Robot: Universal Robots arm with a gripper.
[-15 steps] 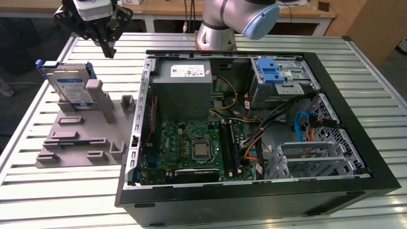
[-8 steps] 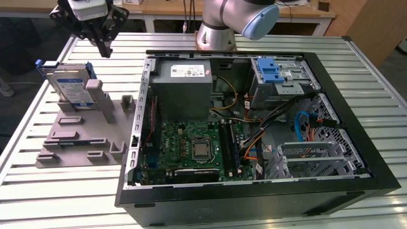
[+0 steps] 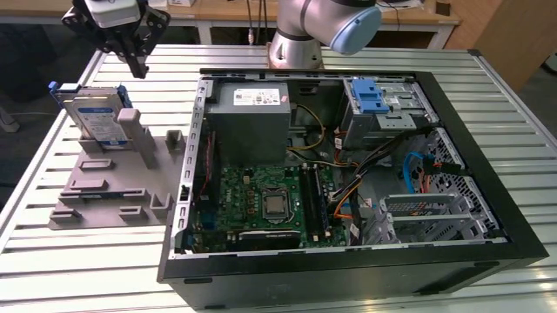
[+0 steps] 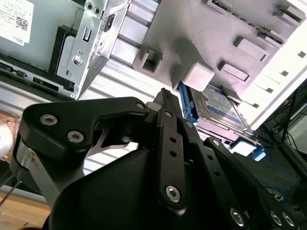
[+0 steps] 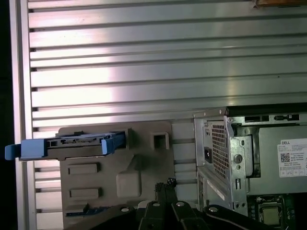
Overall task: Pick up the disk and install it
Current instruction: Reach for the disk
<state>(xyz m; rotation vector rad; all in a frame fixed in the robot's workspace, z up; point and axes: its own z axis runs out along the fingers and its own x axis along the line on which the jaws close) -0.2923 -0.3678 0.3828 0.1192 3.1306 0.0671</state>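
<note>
While its fingers are pressed together on nothing, the gripper (image 3: 137,69) hangs at the upper left of the exterior view, just above the disk (image 3: 92,115), which stands on edge in a grey holder (image 3: 104,195) at the exterior view's left of the open computer case (image 3: 348,274).

Count from my remote feed. Disk (image 3: 94,117): 1, in the grey fixture (image 3: 104,189), also 1, near the table (image 3: 52,261) edge at the exterior view's left. Open computer case (image 3: 348,274): 1. Inside it I count 1 power supply (image 3: 252,124), 1 motherboard (image 3: 244,195) and 1 blue latch (image 3: 370,94). Arm (image 3: 322,26): 1. Gripper (image 3: 137,70): 1.
</note>
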